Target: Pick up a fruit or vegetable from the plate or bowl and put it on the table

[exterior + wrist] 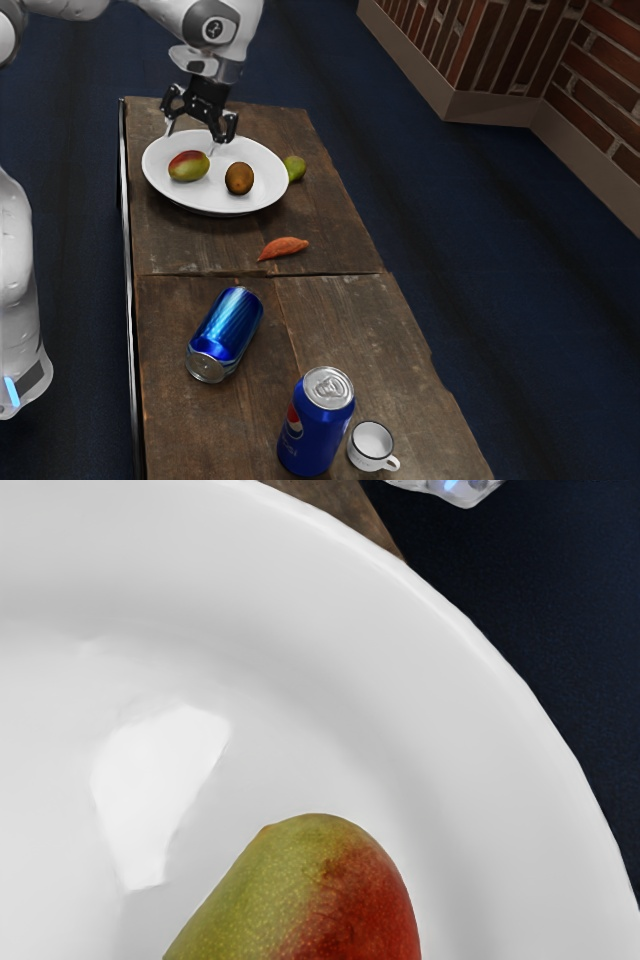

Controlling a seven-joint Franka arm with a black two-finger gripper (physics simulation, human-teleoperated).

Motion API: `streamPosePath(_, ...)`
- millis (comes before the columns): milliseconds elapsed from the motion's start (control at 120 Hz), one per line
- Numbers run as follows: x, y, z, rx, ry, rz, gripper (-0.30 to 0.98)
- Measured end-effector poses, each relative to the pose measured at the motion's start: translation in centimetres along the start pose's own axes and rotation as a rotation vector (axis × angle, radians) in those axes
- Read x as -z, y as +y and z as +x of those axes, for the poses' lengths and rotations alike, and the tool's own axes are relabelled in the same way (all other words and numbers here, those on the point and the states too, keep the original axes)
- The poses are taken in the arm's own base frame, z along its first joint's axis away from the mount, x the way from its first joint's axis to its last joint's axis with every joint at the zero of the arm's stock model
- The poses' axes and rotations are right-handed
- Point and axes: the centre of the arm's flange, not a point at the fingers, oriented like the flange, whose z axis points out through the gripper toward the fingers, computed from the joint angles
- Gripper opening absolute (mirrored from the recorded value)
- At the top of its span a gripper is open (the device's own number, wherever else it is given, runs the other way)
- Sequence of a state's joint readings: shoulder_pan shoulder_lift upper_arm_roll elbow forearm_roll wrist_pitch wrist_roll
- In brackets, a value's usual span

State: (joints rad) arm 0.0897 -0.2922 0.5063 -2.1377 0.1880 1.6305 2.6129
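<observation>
Jaws spread, nothing between them, the gripper hangs above the plate's far side, near the mango at the exterior view's left. Probably firm, weighty, slick-skinned; best squeezed squarely across its narrower width.

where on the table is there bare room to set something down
The table is bare between the orange root, lying can and standing can, and between the plate and lying can. It is crowded where the mug sits close beside the standing can and where the green fruit is at the plate's rim.
</observation>
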Motion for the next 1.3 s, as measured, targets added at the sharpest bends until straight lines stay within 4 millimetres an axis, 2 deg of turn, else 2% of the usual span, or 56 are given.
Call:
streamPosePath(108,-0.5,1.1,-0.3,0.018,0.005,-0.006,0.69)
streamPosePath(383,-0.2,1.9,0.3,0.017,-0.027,0.024,0.69)
streamPosePath(808,-1.6,1.6,0.0,0.061,-0.088,-0.032,0.69)
streamPosePath(1017,-0.2,0.5,1.2,0.079,-0.088,0.018,0.69)
streamPosePath(1300,-1.6,0.0,1.7,0.108,-0.030,0.025,0.69)
